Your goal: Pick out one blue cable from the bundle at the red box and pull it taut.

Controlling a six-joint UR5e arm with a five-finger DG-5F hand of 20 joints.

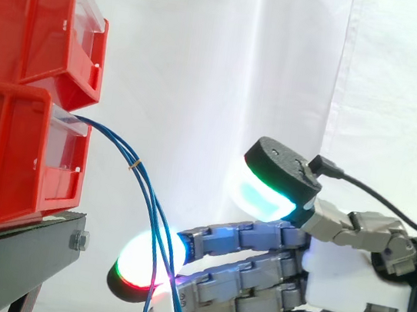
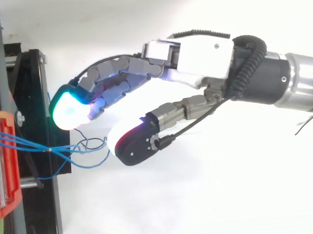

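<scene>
White curtain (image 1: 229,66) hung behind the whole setup, and against it stood two red bins, the upper bin (image 1: 34,15) stacked on the lower bin (image 1: 5,166), both resting on a black stand (image 1: 16,249) at the left of the side view. From the front of the lower bin a few thin blue cables (image 1: 147,194) came out together, ran outward to a small tie (image 1: 136,164) that gathered them, then dropped in a loose curve below the stand's edge. They hung slack, nowhere stretched.

From the right the hand (image 1: 332,274) reached in towards the bins. Its fingers (image 1: 251,240) lay stretched out nearly level and fairly straight, and its thumb (image 1: 276,173) stood raised well above them, its pad glowing cyan. It was released, open and holding nothing.

In the side view the cables crossed in front of one fingertip pad (image 1: 139,259) that glowed white and red, but I could not tell whether they touched it. From above, the cables (image 2: 28,144) left the bin as a tight bunch and opened past the tie into loose loops lying under the gap between the fingers and the thumb (image 2: 134,143).
</scene>
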